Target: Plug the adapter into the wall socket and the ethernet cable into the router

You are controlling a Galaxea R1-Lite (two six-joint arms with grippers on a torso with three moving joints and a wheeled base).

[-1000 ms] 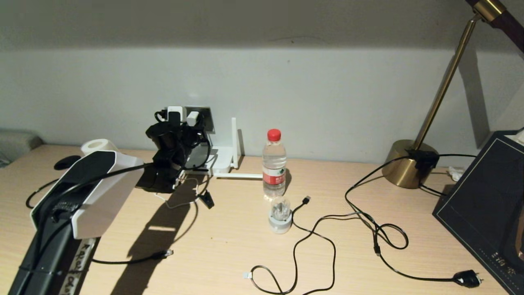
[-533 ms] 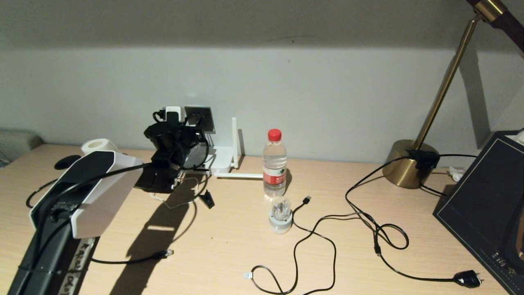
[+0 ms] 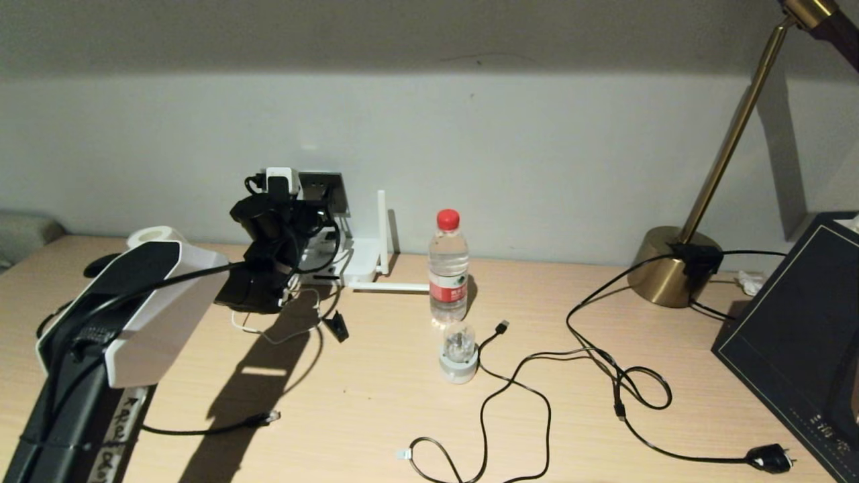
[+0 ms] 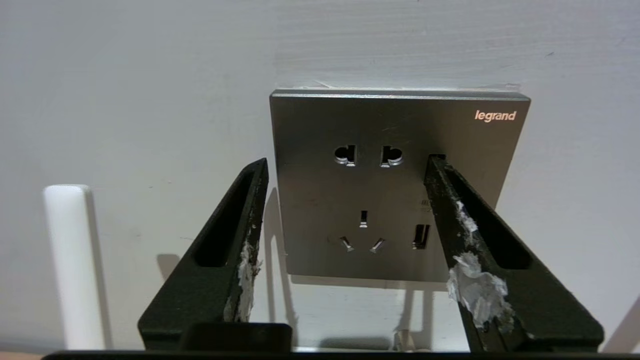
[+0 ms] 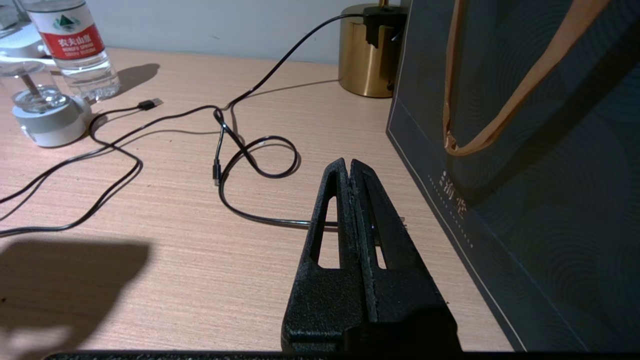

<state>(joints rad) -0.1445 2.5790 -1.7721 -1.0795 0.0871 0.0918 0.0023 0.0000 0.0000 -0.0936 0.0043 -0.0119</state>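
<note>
My left gripper (image 4: 348, 161) is open and holds nothing, its two fingers framing the grey wall socket (image 4: 397, 185), whose holes are all bare. In the head view that gripper (image 3: 310, 201) is up against the socket (image 3: 329, 191). The adapter block is hidden; only its thin white cord (image 3: 265, 339) loops on the table under the arm. The white router (image 3: 362, 258) lies below the socket, one antenna (image 4: 70, 260) upright. The ethernet cable's clear plug (image 3: 272, 417) lies near the front left. My right gripper (image 5: 347, 162) is shut and empty over the table.
A water bottle (image 3: 448, 268) and a round white-and-clear gadget (image 3: 458, 352) stand mid-table. Loose black cables (image 3: 537, 376) run to a USB tip (image 3: 503, 327) and a mains plug (image 3: 768, 457). A brass lamp base (image 3: 664, 268) and a dark bag (image 5: 525, 150) fill the right.
A white block seen against the socket one second ago no longer shows there. The left arm has shifted slightly to the left.
</note>
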